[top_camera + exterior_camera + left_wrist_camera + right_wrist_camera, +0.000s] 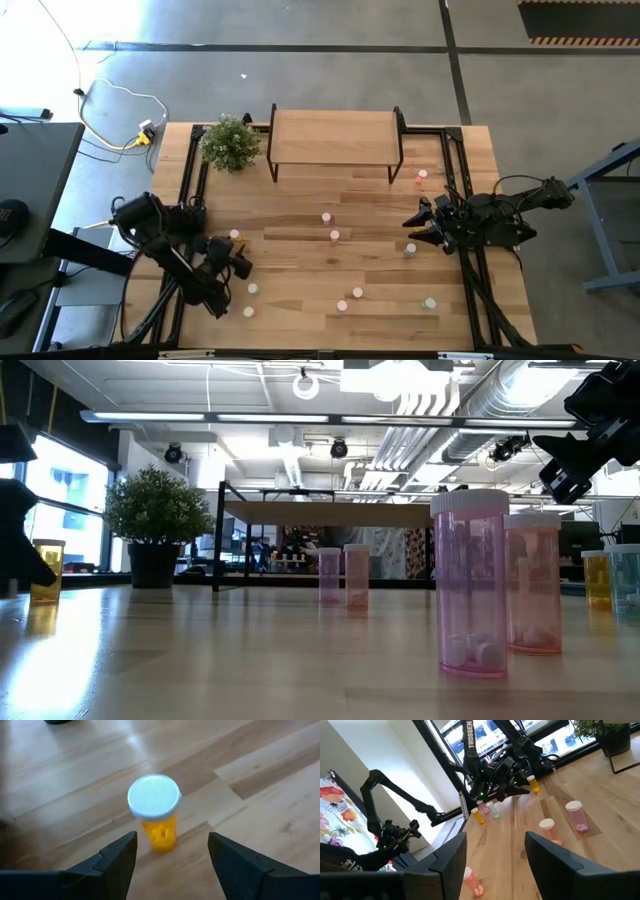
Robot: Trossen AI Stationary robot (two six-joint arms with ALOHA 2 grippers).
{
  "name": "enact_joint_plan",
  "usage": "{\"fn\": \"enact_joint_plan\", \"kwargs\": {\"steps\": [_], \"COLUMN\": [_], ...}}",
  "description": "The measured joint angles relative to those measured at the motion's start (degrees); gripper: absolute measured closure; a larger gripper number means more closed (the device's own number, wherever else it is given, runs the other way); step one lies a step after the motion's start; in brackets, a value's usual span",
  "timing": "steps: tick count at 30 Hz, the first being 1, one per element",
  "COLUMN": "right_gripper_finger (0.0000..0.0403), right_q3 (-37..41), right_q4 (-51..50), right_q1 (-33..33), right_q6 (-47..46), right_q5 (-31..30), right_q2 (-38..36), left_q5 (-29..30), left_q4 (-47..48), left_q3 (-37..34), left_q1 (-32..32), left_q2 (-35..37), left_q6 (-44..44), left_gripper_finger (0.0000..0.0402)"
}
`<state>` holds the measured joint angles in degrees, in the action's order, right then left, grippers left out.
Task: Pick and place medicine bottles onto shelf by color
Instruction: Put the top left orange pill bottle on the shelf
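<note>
While the left gripper (238,262) hangs low over the table's (300,200) left side, at about eight o'clock from the shelf (333,136), its fingers (117,857) are spread wide with an orange bottle (156,815) standing upright just ahead of the gap, not touched. A potted plant (230,142) sits at nine o'clock of the shelf, just beside its left legs. Across the table's middle, small white-capped bottles stand scattered and well apart: two pink ones (326,217) near centre, at six o'clock of the shelf, and several more toward the near edge (342,305). In the low view a tall pink bottle (470,585) stands upright, another (533,582) just behind it. On the right, the right gripper (412,226) hovers with jaws wide, a pale green bottle (410,249) at six o'clock of it, an orange-red bottle (421,175) at twelve.
</note>
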<state>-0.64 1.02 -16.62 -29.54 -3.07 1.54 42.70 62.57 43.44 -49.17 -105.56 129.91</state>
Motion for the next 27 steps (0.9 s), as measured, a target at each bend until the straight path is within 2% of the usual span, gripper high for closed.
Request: {"fn": "enact_joint_plan", "kwargs": {"steps": [22,27], "right_gripper_finger": [0.021,0.021], "right_q3": [0.0,0.0], "right_q4": [0.0,0.0], "right_q1": [0.0,0.0], "right_q6": [0.0,0.0], "right_q5": [-0.5,-0.5], "right_q2": [0.0,0.0], "left_q5": [-1.5,-1.5], "left_q4": [3.8,3.8], "left_q3": [0.0,0.0], "left_q1": [5.4,5.4], "left_q2": [0.6,0.6], "left_q6": [0.0,0.1], "left_gripper_finger": [0.0168,0.0187]}}
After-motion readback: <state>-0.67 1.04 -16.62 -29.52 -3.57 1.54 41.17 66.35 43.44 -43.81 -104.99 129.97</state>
